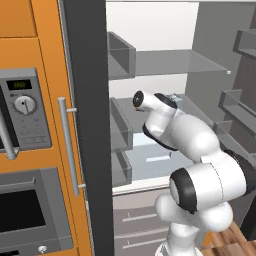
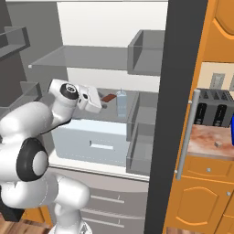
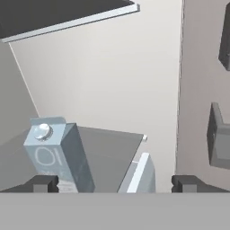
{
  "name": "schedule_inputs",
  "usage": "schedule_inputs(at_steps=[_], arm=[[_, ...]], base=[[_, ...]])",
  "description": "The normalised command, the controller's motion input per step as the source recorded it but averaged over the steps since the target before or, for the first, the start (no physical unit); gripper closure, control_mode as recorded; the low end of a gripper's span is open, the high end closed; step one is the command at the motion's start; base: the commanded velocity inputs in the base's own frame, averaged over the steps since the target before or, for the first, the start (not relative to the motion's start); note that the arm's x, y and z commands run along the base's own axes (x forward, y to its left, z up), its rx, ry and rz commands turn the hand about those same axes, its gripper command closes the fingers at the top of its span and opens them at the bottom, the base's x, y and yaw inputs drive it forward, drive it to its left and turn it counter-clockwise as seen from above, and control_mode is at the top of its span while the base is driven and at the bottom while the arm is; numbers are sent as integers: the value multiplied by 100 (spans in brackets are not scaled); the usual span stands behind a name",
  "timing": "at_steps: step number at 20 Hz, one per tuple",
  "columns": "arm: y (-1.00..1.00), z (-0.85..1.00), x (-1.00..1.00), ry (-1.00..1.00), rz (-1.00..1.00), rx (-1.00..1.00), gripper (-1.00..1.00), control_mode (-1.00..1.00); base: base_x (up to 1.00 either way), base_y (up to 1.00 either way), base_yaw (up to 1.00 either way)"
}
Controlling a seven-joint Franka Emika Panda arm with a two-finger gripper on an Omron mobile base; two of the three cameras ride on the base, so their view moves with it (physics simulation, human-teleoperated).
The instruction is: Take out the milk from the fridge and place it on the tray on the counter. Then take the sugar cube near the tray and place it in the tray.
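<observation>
The milk is a small pale carton with a gabled top, standing upright on a grey shelf inside the open fridge. My gripper is inside the fridge just left of the carton, not touching it. In the hand view the milk stands close by the left fingertip, and the gripper is open with nothing held. On the counter to the right lies the tiny sugar cube, with a sliver of the blue tray at the frame edge.
A small reddish-brown item lies on the same shelf behind the gripper. Below it is a pale blue-white drawer. Door bins hang right of the shelf. A dark toaster stands on the counter. An orange oven cabinet flanks the fridge.
</observation>
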Motion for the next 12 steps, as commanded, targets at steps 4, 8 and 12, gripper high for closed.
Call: schedule_inputs(at_steps=[4,8,12], arm=[[-14,-8,22,4,0,0,-100,-100],[-6,-11,23,0,0,0,-100,-100],[0,-15,22,0,-2,-3,-100,-100]], base=[[0,0,0],[0,0,0],[0,0,0]])
